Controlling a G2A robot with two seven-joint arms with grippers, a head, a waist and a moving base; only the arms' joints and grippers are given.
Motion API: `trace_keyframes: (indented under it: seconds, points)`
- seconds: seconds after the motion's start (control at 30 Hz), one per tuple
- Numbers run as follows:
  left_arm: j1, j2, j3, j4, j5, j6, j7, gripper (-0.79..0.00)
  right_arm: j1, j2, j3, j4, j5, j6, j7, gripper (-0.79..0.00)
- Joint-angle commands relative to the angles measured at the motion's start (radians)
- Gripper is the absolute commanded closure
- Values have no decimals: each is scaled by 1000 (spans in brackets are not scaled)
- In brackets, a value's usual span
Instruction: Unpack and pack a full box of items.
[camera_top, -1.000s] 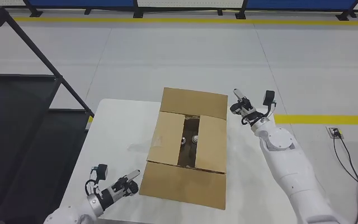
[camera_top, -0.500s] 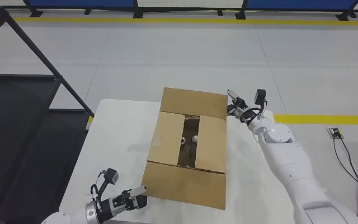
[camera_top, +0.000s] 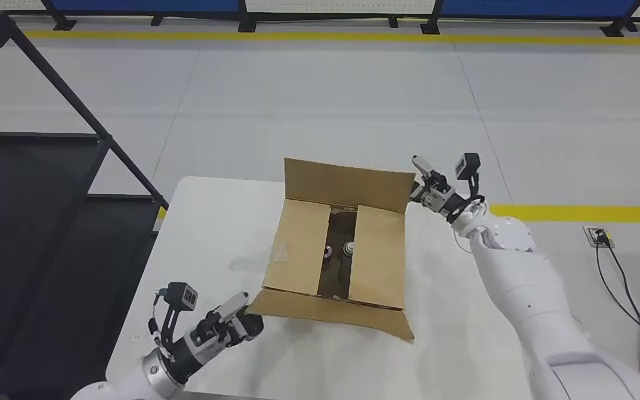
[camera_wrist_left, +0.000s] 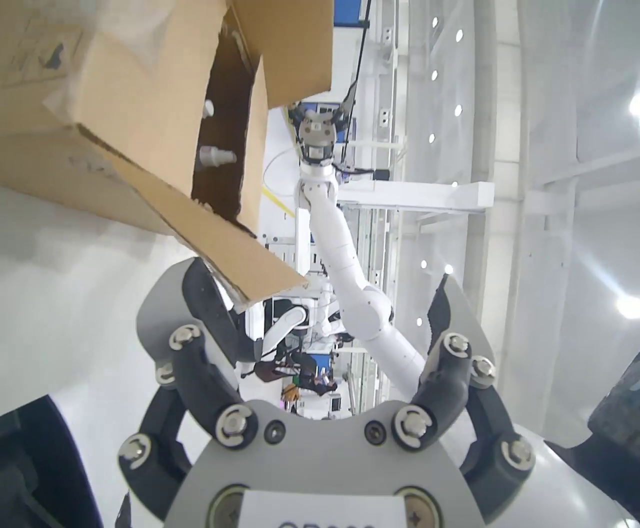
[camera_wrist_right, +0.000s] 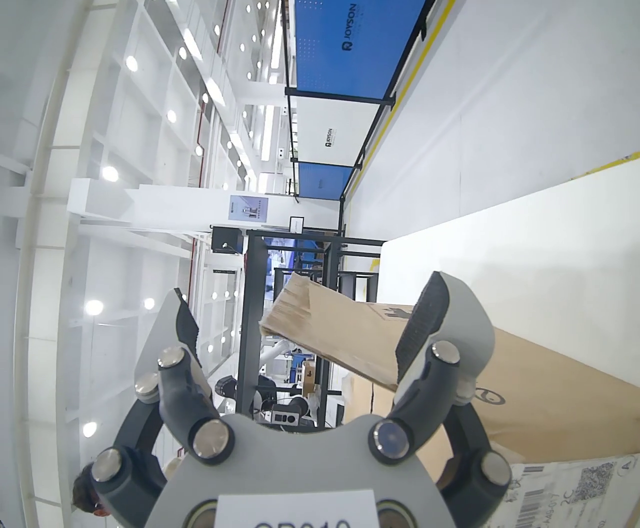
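Standing released, the left fingers (camera_wrist_left: 215, 312) are touched by the box's (camera_top: 380, 255) near flap (camera_wrist_left: 235, 255), the right fingers (camera_wrist_right: 425, 320) by its far flap (camera_wrist_right: 340, 335).

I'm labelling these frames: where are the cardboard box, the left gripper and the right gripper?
cardboard box (camera_top: 378, 258): top view, on a folded-in flap.
left gripper (camera_top: 244, 312): top view, between its fingertips.
right gripper (camera_wrist_right: 308, 289): right wrist view, between its fingertips.

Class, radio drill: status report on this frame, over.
Open: left gripper at near flap corner, right gripper at far flap corner. On table: box, bottles inside. In the way: side flaps, mostly covering them.
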Motion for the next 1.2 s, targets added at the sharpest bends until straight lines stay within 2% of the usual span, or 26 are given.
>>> trace_keyframes:
  seconds: [0.0,0.17,0.27,0.53,0.83,1.17]
  points:
    - [-18,-2,12,-26,13,26,82,-785,-4,6,5,-17,-5,-7,20,-785]
    - [-84,-10,76,-51,77,88,257,-785,-29,26,21,-95,-28,-6,64,-785]
    - [-136,-15,131,-40,142,121,347,-785,-56,40,30,-163,-46,35,92,-785]
    - [-258,-34,278,21,287,192,541,-785,-151,71,51,-404,-71,283,145,-785]
    - [-361,-56,397,87,359,240,648,-785,-212,88,43,-590,-82,637,152,-785]
    - [-466,-84,495,166,425,298,736,-785,-249,97,30,-685,-72,781,122,-785]
